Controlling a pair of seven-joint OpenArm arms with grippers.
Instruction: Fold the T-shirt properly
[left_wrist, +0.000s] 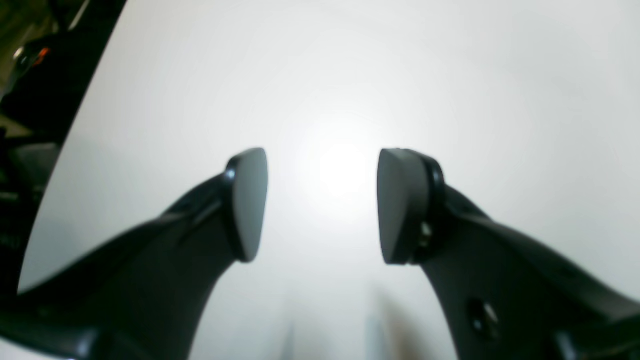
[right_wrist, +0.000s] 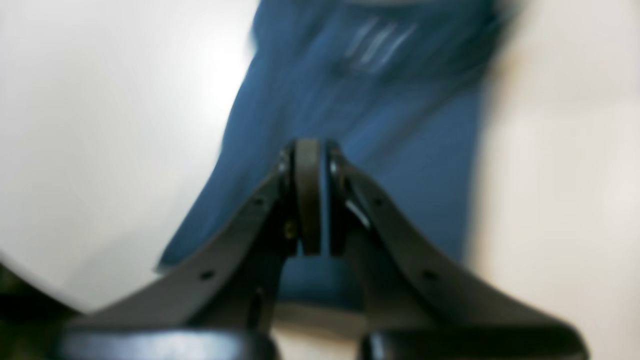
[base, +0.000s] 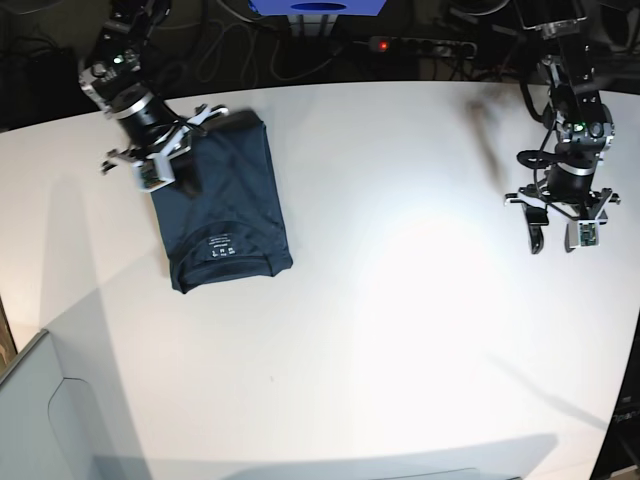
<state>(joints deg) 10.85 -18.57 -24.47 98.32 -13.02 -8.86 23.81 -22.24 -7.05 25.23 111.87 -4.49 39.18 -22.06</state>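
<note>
The dark navy T-shirt (base: 225, 215) lies folded into a narrow rectangle on the left of the white table (base: 400, 300), with its white neck label (base: 220, 245) facing up near the front end. In the right wrist view the T-shirt (right_wrist: 400, 125) is blurred, and the label (right_wrist: 377, 42) shows at the top. My right gripper (base: 185, 178) hovers over the shirt's far end; its jaws are closed together (right_wrist: 317, 200) and I see no cloth pinched between them. My left gripper (base: 555, 238) is far to the right over bare table, open and empty (left_wrist: 322, 205).
A power strip (base: 420, 45) and cables lie beyond the table's far edge. A blue object (base: 318, 8) stands at the back centre. A grey panel (base: 50, 420) sits at the front left corner. The table edge (left_wrist: 65, 145) shows in the left wrist view.
</note>
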